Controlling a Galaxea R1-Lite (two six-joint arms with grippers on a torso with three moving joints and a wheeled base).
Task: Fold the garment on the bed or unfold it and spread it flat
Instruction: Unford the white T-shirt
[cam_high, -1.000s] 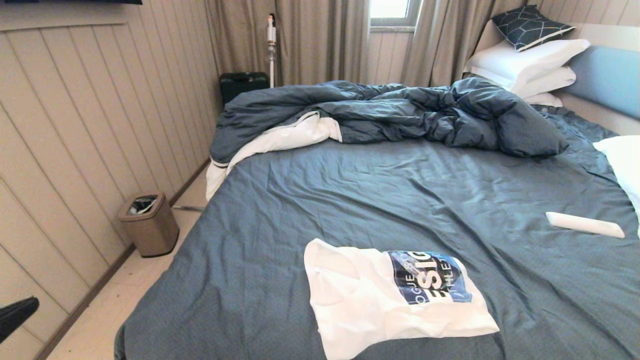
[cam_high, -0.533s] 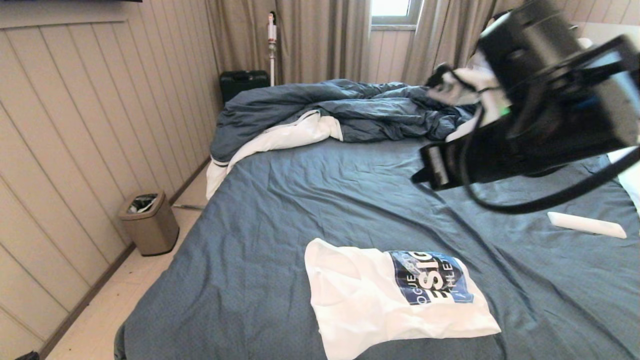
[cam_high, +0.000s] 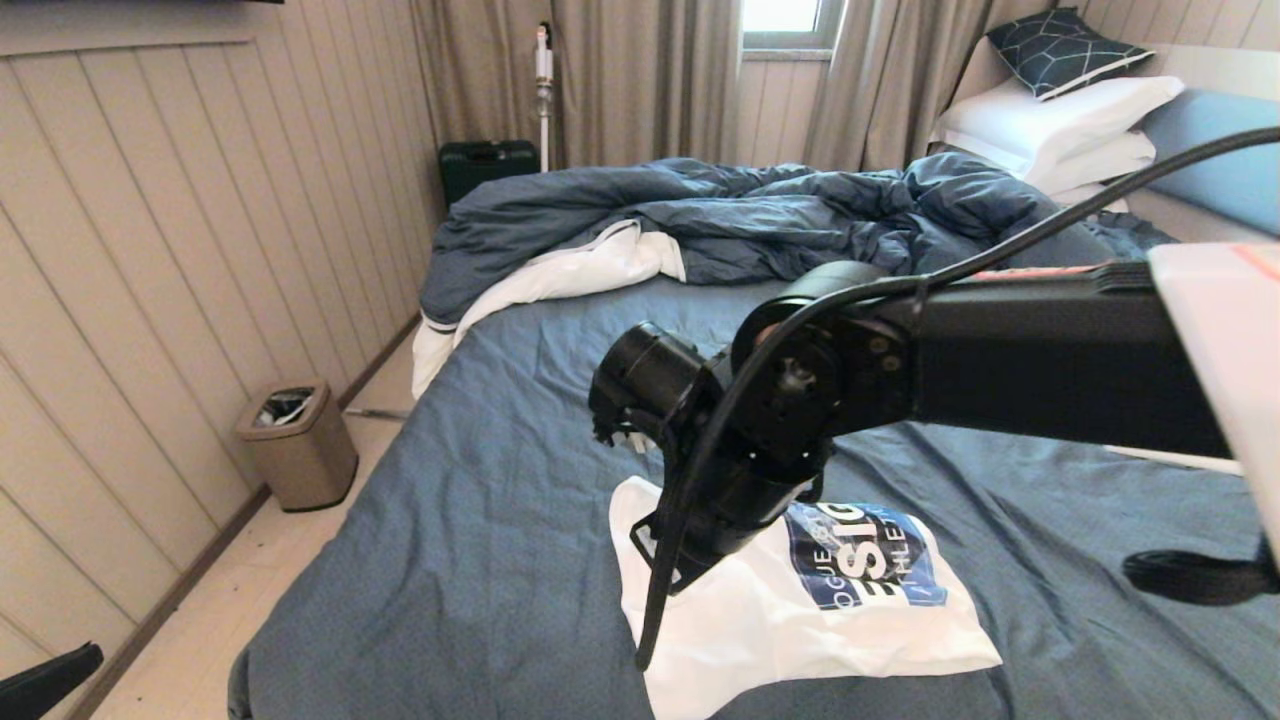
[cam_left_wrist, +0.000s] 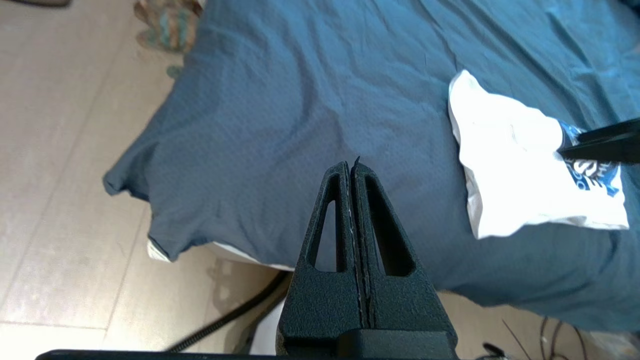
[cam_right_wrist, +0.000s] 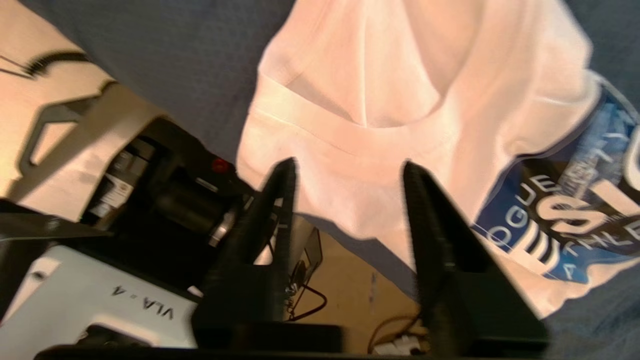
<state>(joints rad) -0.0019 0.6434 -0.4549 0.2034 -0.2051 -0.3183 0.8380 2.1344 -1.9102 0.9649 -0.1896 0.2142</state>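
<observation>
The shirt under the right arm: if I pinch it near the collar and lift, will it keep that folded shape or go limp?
Likely limp: the shirt looks thin, with soft creases by its collar, so the fold should fall open. It probably weighs little and lies flat on the bed. The right gripper, fingers open, hangs above that collar; a one-point pinch may bunch it.

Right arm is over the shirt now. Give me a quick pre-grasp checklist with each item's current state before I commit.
1. Right pincer open: ok, fingers spread apart.
2. Right pincer over the garment: ok, aimed at its white collar end.
3. Cloth between the fingers: not ok, nothing gripped yet.
4. Garment lying free on the bed: ok, nothing rests on it.
5. Left pincer out of the way: ok, shut and empty, off the bed's near corner.
6. Height above the cloth: cannot tell.
</observation>
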